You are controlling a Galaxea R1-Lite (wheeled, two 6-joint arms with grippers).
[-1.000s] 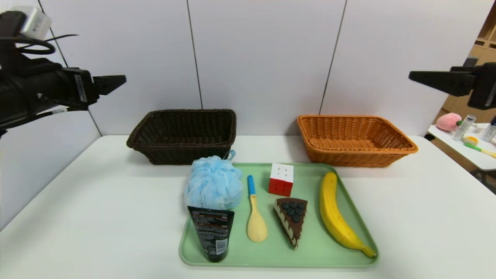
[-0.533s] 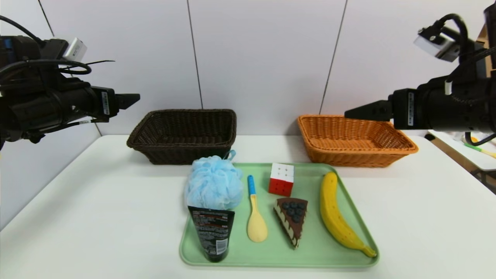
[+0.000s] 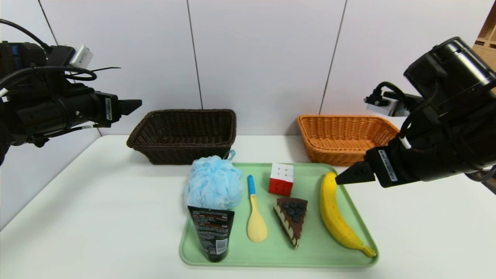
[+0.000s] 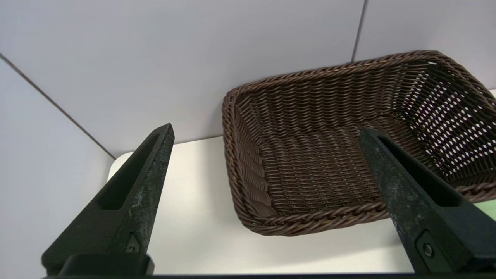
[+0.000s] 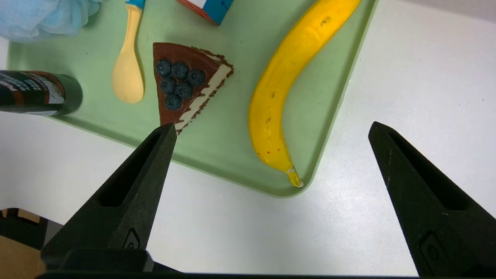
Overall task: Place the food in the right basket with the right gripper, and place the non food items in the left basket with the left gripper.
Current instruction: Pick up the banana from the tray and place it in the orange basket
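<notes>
The right claw [image 3: 343, 179] hangs wide open and empty at right of centre in the head view, its tip just above the far end of the banana [image 3: 336, 215], which lies along the right side of the green tray [image 3: 271, 259]. The main risk, as I judge it, is a poor bite: the banana is long, curved and smooth, so a grip near one end could let it swing or slip out on the way to the orange basket [image 3: 345, 139] at upper right. Closing low could also catch the tray's raised rim just beside the fruit and drag the tray across the counter [image 3: 97, 217]. The cake slice [image 3: 292, 221] sits near the banana's left, close enough to be nudged by a wide finger. The left claw [image 3: 131, 105], likewise spread and holding nothing, waits in the upper left above the counter, near the dark basket [image 3: 182, 133]. Its items crowd together: the black tube [image 3: 212, 234] stands just in front of the blue pouf [image 3: 213, 184], with the spoon [image 3: 255, 217] just beside them and the cube [image 3: 281, 179] behind the cake.
</notes>
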